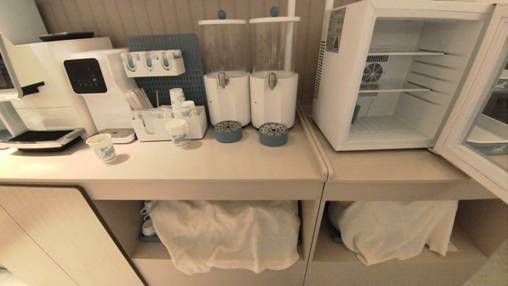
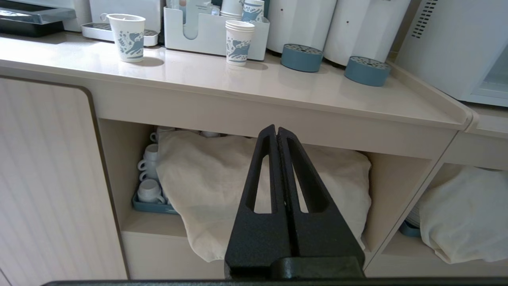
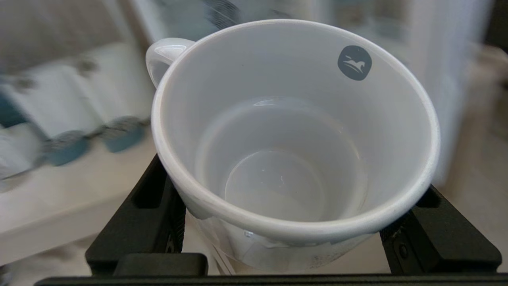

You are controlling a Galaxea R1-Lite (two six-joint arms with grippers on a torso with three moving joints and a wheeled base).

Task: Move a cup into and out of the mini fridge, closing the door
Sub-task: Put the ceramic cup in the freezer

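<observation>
The cup (image 3: 293,119), a white mug with a loop handle and a round blue logo inside its rim, fills the right wrist view. My right gripper (image 3: 293,222) is shut on it, a black finger (image 3: 154,210) on either side of its body, and the mug is empty. That arm is outside the head view. The mini fridge (image 1: 337,99) stands on the right counter with bare wire shelves. Its door (image 1: 468,119) is swung wide open toward the right. My left gripper (image 2: 276,133) hangs shut and empty below the counter edge, in front of a cloth-covered shelf.
Two white drink dispensers (image 1: 250,95) with blue drip trays (image 1: 273,134) stand left of the fridge. Paper cups (image 1: 102,147), an organiser (image 1: 158,127) and a coffee machine (image 1: 59,87) fill the left counter. Cloths (image 1: 226,234) cover the lower shelves; mugs (image 2: 150,190) sit on a tray there.
</observation>
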